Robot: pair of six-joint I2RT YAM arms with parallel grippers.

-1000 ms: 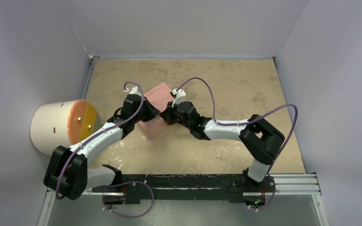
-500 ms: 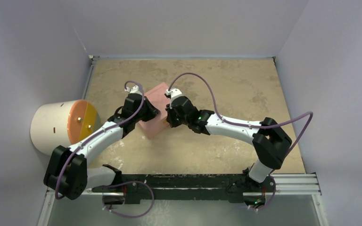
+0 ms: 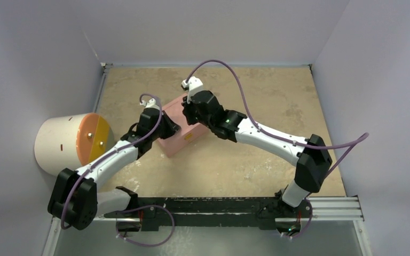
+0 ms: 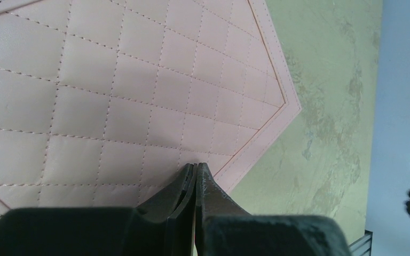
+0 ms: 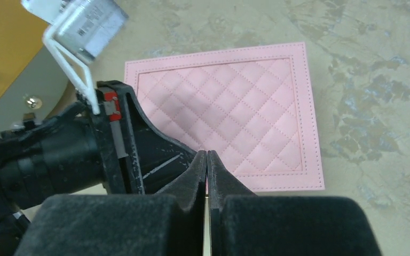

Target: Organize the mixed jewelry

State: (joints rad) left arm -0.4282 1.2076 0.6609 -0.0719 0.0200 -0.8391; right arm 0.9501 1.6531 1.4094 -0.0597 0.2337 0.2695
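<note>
The left gripper (image 4: 195, 166) is closed: its two dark, matte fingers taper to a narrow wedge and meet with only a hairline seam between them, and nothing shows in that seam. The tips hang over the lid of a pink box (image 4: 117, 90), close to one of its corners; whether they touch the lid cannot be told.

The right gripper (image 5: 206, 153) is likewise shut, its black fingers pressed flat together into a blunt point with nothing seen between them. That point lies over the near edge of the lid, right beside the left arm's wrist (image 5: 58, 154), a black ribbed housing with a small silver-grey camera block (image 5: 77, 21) on a white bracket.

The box is deep and oblong, covered in soft-looking, leather-like pink material. Its lid is quilted in a diamond pattern of stitched lines, framed by a plain border with a row of fine stitching. From above, a small gold-coloured clasp (image 3: 188, 137) sits on its front side. The lid is down, so the jewelry is hidden; none shows in any view.

The box rests on a table (image 3: 267, 96) with a beige, mottled, stone-like surface. At the left edge lies a white drum (image 3: 58, 141) with an orange and yellow round face.
</note>
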